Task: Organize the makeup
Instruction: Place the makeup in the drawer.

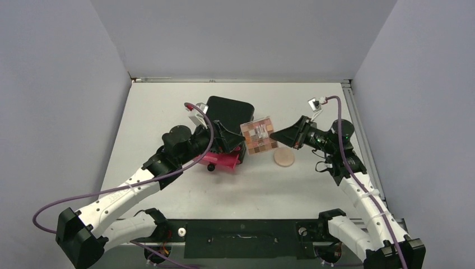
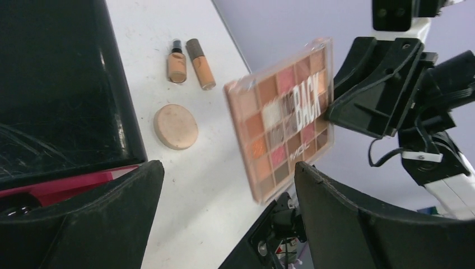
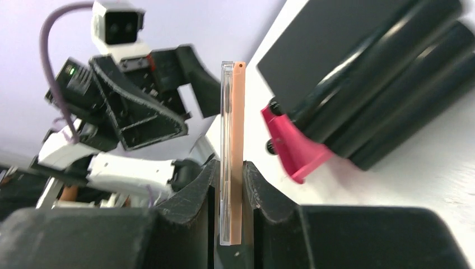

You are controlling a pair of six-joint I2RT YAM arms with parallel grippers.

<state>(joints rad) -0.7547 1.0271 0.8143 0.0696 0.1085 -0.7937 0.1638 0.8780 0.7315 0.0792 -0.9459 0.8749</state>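
Observation:
My right gripper [image 1: 275, 136] is shut on one edge of the square multi-colour eyeshadow palette [image 1: 259, 135] and holds it in the air, tilted. The right wrist view shows the palette [image 3: 232, 123] edge-on between my fingers [image 3: 196, 190]. My left gripper [image 1: 236, 143] is open and empty, just left of the palette; in the left wrist view the palette [image 2: 280, 117] hangs beyond its spread fingers [image 2: 330, 202]. The round peach disc [image 1: 284, 157] lies on the table below the palette. Two tan dark-capped tubes [image 2: 189, 63] lie beyond the disc [image 2: 175, 126]. Pencils, brush and jar are out of view.
The big black cabinet [image 1: 227, 112] stands on the table behind my left gripper, with a pink drawer [image 1: 223, 161] pulled out at its front. It fills the left of the left wrist view [image 2: 56, 84]. Grey walls enclose the table.

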